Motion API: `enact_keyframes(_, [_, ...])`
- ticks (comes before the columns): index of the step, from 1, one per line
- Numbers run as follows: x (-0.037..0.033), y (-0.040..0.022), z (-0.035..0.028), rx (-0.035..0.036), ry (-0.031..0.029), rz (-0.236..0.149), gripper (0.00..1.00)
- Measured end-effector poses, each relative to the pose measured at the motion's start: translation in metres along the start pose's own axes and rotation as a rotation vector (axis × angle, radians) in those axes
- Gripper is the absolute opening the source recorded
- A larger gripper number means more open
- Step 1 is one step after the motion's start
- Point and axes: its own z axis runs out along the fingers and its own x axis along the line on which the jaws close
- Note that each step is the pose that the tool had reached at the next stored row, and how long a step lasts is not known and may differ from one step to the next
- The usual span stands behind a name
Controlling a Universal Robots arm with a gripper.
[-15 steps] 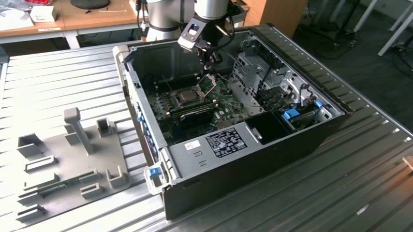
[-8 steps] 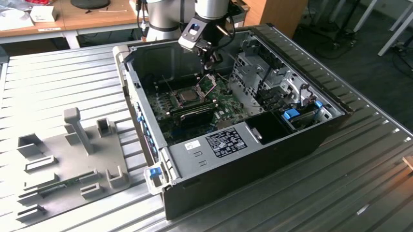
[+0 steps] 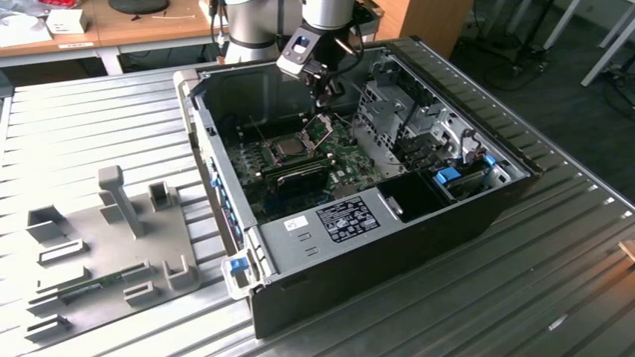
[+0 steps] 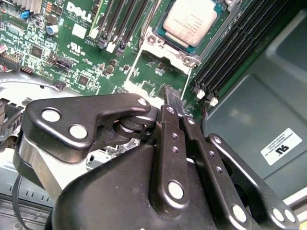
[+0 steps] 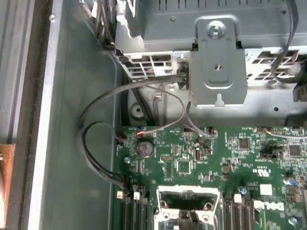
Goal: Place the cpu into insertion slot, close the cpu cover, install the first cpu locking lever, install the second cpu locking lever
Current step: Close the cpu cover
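Second wrist view — the cpu (image 4: pixel 192 21) sits in the insertion slot (image 4: pixel 168 47), upper middle of the frame; hand (image 4: pixel 171 98) pinched shut, probably empty. Chip's light, stiff, fragile — edges only.

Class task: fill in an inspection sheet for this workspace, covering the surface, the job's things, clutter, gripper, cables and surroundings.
Surface: slatted metal table bearing an open computer case.
Job's things: cpu seated in the insertion slot; cpu cover stands raised.
Clutter: grey fixture tray at the exterior view's left.
Gripper: gripper shut, over the board near the slot.
Cables: black cables loop beside the board.
Surroundings: wooden desks beyond the table.
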Motion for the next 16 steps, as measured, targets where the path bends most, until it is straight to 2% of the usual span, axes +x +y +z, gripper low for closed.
enact_keyframes(16, [0.0001,0.0095,0.0007,0.0,0.0,0.0,0.1])
